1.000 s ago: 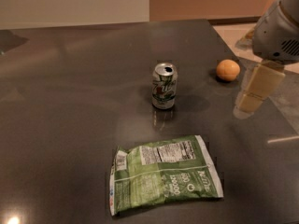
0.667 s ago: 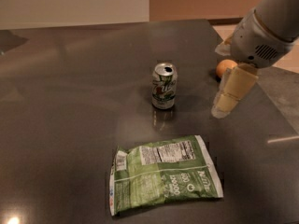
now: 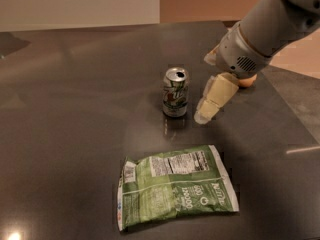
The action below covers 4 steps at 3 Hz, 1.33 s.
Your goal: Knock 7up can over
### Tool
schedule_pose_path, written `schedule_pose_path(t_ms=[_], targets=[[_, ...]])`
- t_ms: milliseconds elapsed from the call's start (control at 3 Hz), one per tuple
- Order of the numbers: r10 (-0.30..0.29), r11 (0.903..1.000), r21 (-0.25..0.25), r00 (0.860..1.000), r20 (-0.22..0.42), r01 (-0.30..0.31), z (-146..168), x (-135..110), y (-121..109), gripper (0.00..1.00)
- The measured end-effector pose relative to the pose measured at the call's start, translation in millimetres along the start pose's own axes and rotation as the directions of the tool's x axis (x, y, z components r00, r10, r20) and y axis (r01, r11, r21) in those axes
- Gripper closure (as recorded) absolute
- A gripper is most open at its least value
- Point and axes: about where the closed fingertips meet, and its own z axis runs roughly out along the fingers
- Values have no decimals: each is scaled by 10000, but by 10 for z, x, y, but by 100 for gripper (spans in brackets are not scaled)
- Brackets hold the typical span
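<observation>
View: camera view, the single one.
7up can (image 3: pixel 175 92): upright near the middle of the dark bench (image 3: pixel 75 84), opened top up, long axis vertical.
Hand (image 3: pixel 204 115): just right of the can, tip about level with its top, apart from it. Released or clenched: released.
Key relation: the can lies directly left of the hand, with a narrow gap between them.
Judged move: a leftward push, better placed high on the can's wall.
Snack bag (image 3: pixel 175 191): flat, on the near side, probably clear of a leftward fall.

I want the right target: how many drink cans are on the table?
1: the 7up can stands upright mid-table, behind the green snack bag. The tool hangs close beside it.
</observation>
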Motion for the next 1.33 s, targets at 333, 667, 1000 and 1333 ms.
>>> schedule_pose_path(t_ms=[333, 667, 1000, 1333], targets=[[6, 10000, 21, 9986, 529, -7, 252, -164, -123, 0], [14, 10000, 14, 9956, 932, -16, 435, -284, -200, 0], [47, 9999, 106, 9924, 1226, -60, 522, -377, -275, 0], [88, 9999, -74, 9900, 1411, -78, 553, -424, -315, 18]])
